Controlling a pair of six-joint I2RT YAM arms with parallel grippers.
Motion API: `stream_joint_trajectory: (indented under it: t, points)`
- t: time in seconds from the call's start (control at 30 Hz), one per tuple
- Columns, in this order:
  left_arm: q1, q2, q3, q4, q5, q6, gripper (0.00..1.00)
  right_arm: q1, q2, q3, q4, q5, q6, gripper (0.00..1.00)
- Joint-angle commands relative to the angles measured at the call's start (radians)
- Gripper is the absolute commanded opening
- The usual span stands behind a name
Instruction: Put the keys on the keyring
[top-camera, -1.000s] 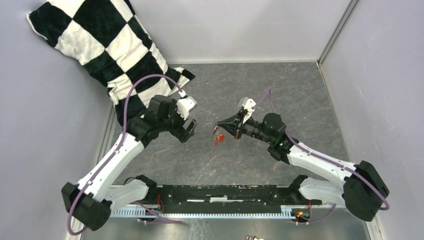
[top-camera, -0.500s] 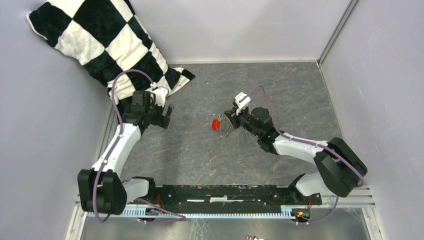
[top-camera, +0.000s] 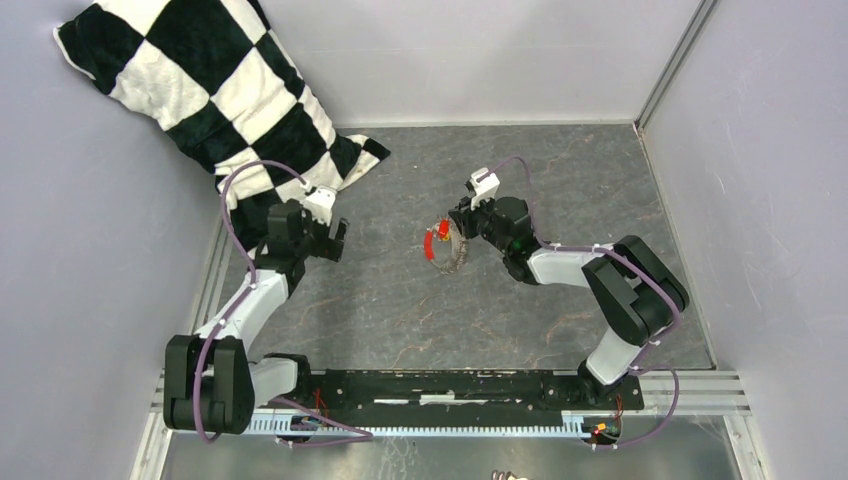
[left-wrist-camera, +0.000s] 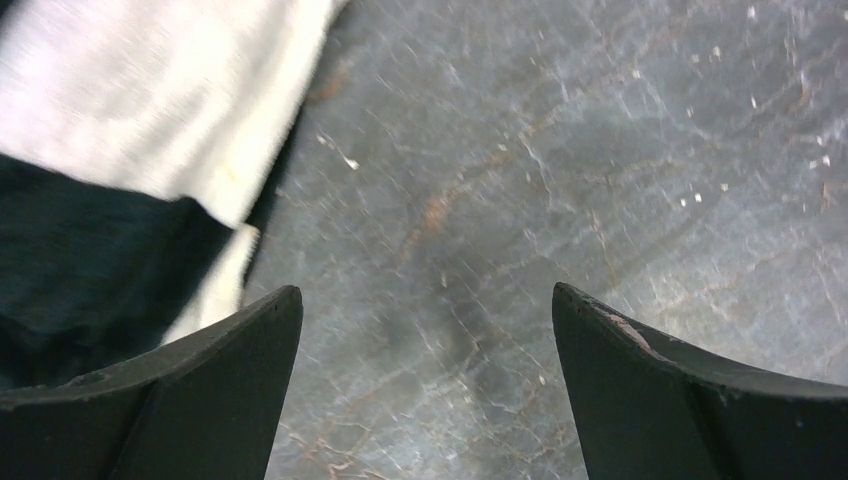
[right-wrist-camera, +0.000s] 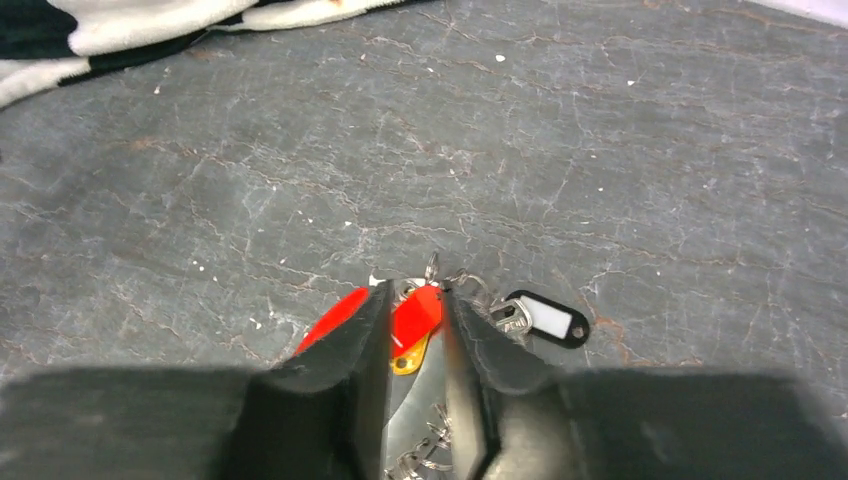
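Observation:
The keys (right-wrist-camera: 417, 318) are a small bunch lying on the grey table: a red head, a yellow head (right-wrist-camera: 407, 360) under it, and a black tag with a white label (right-wrist-camera: 548, 319) beside a silvery blade. A red strip of the keyring (right-wrist-camera: 333, 319) and thin wire loops show by my right fingers. My right gripper (right-wrist-camera: 415, 292) is low over the table, its jaws just opening around the red key head. In the top view the bunch (top-camera: 439, 243) sits at the right gripper (top-camera: 452, 231). My left gripper (top-camera: 330, 241) is open and empty, far to the left (left-wrist-camera: 425, 292).
A black-and-white checkered pillow (top-camera: 200, 90) lies at the back left, its corner close to my left gripper (left-wrist-camera: 120, 110). Grey walls enclose the table on three sides. The black rail with the arm bases (top-camera: 450, 385) runs along the near edge.
My left arm has pulled back to the left, toward the pillow. My right gripper has drawn back and gone down with the bunch of keys, which now rests on the table.

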Motion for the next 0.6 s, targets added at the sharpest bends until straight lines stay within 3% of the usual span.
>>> stream_joint_trajectory:
  t: [0.0, 0.03, 0.1, 0.27, 0.43, 0.5, 0.57]
  points:
    - [0.01, -0.031, -0.106, 0.205, 0.102, -0.027, 1.0, -0.011, -0.008, -0.001, 0.042, 0.019, -0.02, 0.4]
    - [0.01, -0.038, -0.123, 0.231, 0.119, -0.034, 1.0, -0.012, -0.014, -0.001, 0.022, 0.034, -0.031, 0.53]
    - [0.01, -0.043, -0.15, 0.28, 0.128, -0.051, 1.0, -0.014, -0.049, -0.02, -0.016, 0.059, -0.046, 0.98]
    - [0.014, -0.003, -0.203, 0.419, 0.138, -0.11, 1.0, -0.013, -0.307, -0.268, -0.017, 0.267, 0.001, 0.98]
    - [0.017, 0.075, -0.281, 0.669, 0.127, -0.195, 1.0, -0.014, -0.525, -0.494, -0.067, 0.778, 0.029, 0.98]
    - [0.017, 0.114, -0.296, 0.743, 0.117, -0.227, 1.0, -0.016, -0.574, -0.573, -0.002, 0.888, -0.055, 0.98]
    - [0.017, 0.15, -0.312, 0.81, 0.103, -0.238, 1.0, -0.021, -0.599, -0.626, 0.043, 1.002, -0.013, 0.98]
